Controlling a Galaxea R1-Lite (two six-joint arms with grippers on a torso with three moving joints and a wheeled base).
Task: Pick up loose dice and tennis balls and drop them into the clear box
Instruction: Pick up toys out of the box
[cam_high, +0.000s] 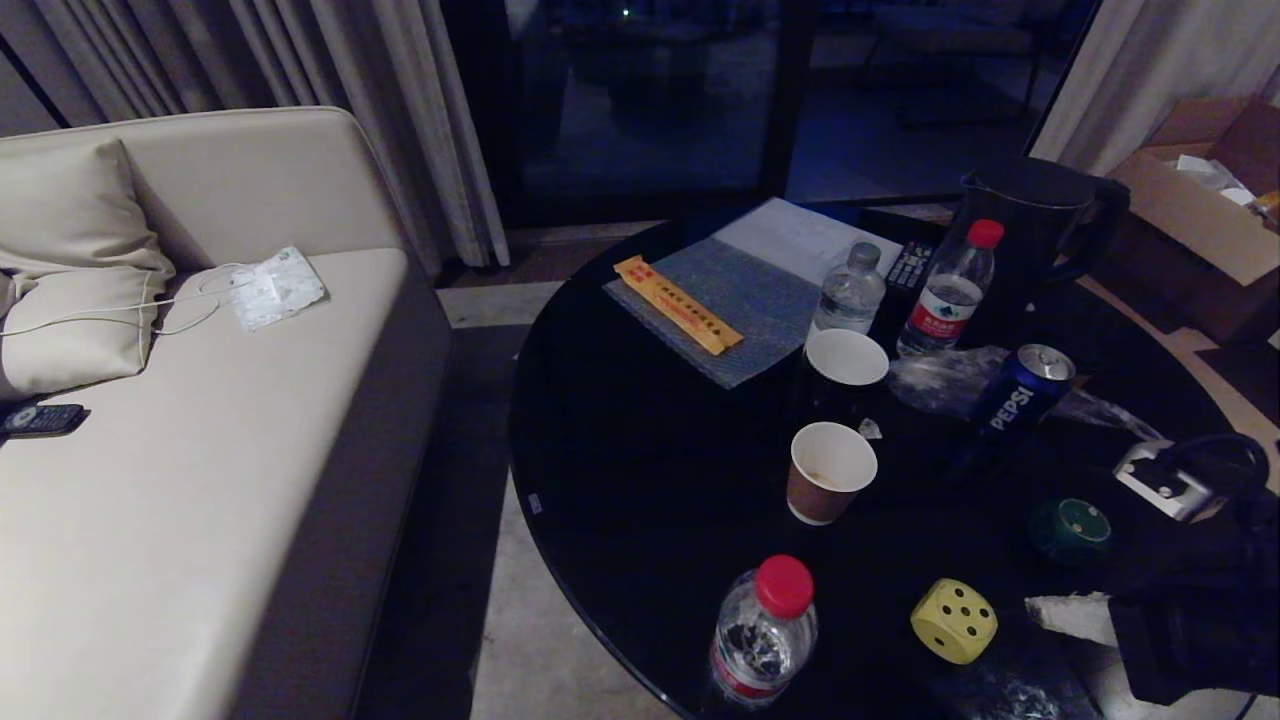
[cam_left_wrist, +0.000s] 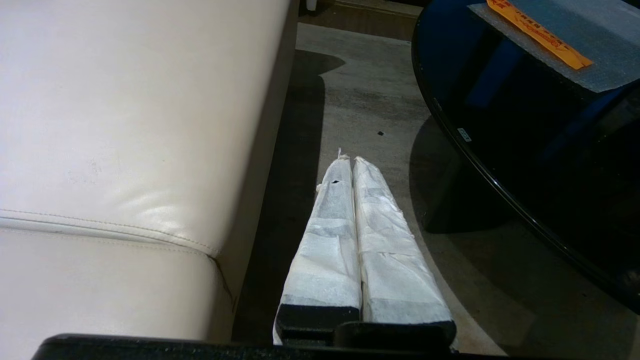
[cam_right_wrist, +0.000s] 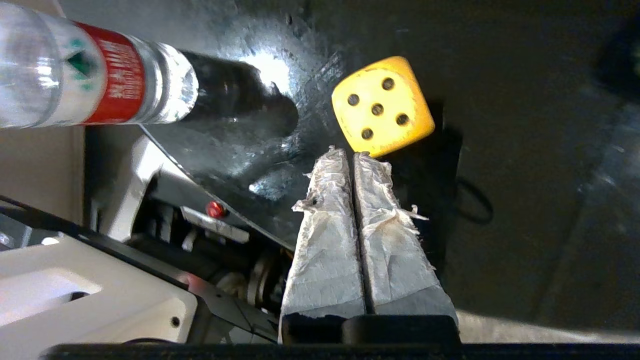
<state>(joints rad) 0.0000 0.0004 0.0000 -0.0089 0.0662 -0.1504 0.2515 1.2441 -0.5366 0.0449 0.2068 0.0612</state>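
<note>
Now your right end effector (cam_right_wrist: 354, 152), fingers pressed together, noses at the yellow die (cam_right_wrist: 382, 106) at frame centre on the tabletop (cam_high: 640, 460); part them first to straddle it.

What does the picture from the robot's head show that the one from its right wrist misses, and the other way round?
Only the head view shows the beige sofa, two paper cups, the blue Pepsi can, the black kettle and a dark green die.

Only the right wrist view shows the right gripper up close, its tape-wrapped fingers shut and empty, tips close to the yellow die with black pips.

Both show that yellow die, the red-capped clear water bottle and the round black glossy table.
</note>
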